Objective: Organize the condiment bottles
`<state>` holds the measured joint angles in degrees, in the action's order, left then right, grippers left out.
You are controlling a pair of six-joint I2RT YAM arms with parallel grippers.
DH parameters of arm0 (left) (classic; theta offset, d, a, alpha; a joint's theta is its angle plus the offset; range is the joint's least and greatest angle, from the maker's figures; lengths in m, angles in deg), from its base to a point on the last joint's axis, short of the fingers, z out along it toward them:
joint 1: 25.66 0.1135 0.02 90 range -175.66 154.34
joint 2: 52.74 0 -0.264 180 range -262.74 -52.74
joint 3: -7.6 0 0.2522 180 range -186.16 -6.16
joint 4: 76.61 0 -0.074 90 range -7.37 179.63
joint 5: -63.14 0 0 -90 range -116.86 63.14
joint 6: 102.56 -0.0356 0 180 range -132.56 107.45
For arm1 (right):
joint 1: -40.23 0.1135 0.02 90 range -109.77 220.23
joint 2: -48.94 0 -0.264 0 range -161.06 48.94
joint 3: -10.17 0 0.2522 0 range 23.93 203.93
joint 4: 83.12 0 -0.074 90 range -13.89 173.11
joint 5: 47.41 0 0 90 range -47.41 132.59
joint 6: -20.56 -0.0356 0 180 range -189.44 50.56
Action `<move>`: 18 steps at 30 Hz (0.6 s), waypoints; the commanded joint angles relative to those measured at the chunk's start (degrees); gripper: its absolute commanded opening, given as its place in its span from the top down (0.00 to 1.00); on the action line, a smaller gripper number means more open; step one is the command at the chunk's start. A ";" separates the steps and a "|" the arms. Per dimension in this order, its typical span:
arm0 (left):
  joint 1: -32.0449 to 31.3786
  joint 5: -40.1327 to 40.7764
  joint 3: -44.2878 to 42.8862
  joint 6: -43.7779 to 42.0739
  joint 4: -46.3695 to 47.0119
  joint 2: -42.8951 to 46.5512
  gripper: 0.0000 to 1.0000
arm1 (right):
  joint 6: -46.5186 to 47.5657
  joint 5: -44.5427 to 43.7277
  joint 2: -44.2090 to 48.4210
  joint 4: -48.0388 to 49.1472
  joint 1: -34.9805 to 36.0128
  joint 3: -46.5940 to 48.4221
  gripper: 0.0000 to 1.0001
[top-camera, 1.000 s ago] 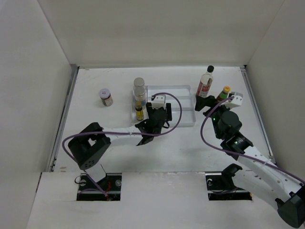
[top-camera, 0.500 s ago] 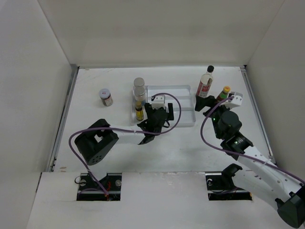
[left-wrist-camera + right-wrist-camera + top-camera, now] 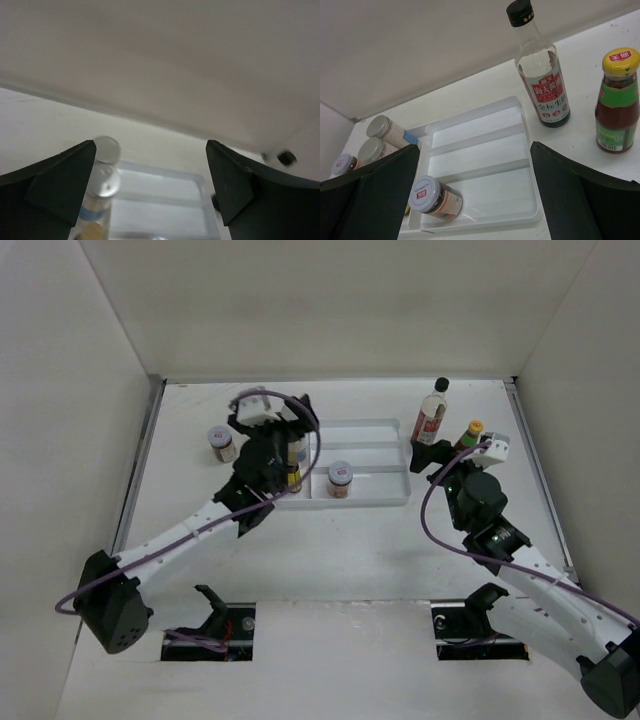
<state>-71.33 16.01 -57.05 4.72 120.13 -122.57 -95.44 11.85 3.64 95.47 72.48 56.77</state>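
Since a second ago the left arm has swung from the middle of the white tray (image 3: 372, 430) toward the upper left of the top view. A squat red-labelled jar (image 3: 340, 478) now stands in the tray's lowest compartment, where that arm's gripper had been. The left gripper (image 3: 150, 147) is spread wide and empty, above the grey-lidded shakers (image 3: 106, 182). The small yellow-capped bottle (image 3: 292, 478) seems to stand at the tray's left end, partly hidden by the arm. A second jar (image 3: 221, 443) sits on the table left of the tray. The right gripper (image 3: 475, 150) is also spread wide and empty, right of centre. The black-capped bottle (image 3: 432, 412) and the yellow-capped sauce bottle (image 3: 468, 435) stand upright right of the tray.
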 commanded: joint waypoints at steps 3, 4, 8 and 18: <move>16.77 3.28 -5.52 3.97 -14.39 -2.76 0.05 | -0.72 0.95 -1.11 1.26 -0.13 0.65 0.00; 19.58 2.31 -6.66 5.91 -17.11 -4.78 0.05 | -0.63 0.95 -1.28 1.26 -0.13 0.73 0.00; 28.64 -5.58 -10.88 13.47 -25.47 -13.65 0.04 | -0.54 1.03 -1.37 1.26 -0.13 0.73 0.00; 35.96 -5.70 -15.38 16.65 -31.38 -25.71 0.05 | -0.72 1.47 -2.51 1.26 0.14 1.09 0.00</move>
<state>-35.77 9.72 -68.92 19.83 88.92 -149.19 -95.44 12.57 1.26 95.28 72.50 56.77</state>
